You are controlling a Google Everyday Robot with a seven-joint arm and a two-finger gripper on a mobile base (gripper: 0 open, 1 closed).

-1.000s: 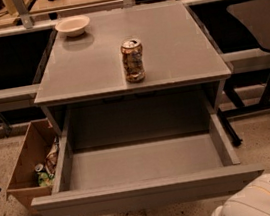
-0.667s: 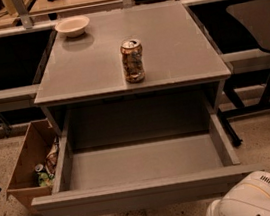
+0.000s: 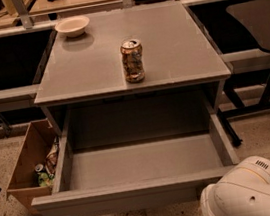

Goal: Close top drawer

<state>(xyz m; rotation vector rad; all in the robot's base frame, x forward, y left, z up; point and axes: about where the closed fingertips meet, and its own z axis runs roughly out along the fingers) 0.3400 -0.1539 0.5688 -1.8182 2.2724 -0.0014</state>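
The top drawer (image 3: 143, 162) of the grey cabinet is pulled fully out toward me, its shallow grey box empty. Its flat front panel (image 3: 123, 200) runs along the bottom of the view. A white arm segment (image 3: 249, 196) shows at the bottom right, close to the drawer's front right corner. The gripper itself is low in the view, at the left edge of the arm segment.
A can (image 3: 132, 61) stands upright on the cabinet top (image 3: 175, 38), and a shallow bowl (image 3: 72, 26) sits at its back left. A cardboard box (image 3: 29, 163) with trash stands on the floor at the left. A dark chair base (image 3: 256, 107) is at the right.
The white arm segment has moved left and up, further into view at the bottom right. The drawer, can and bowl have not moved.
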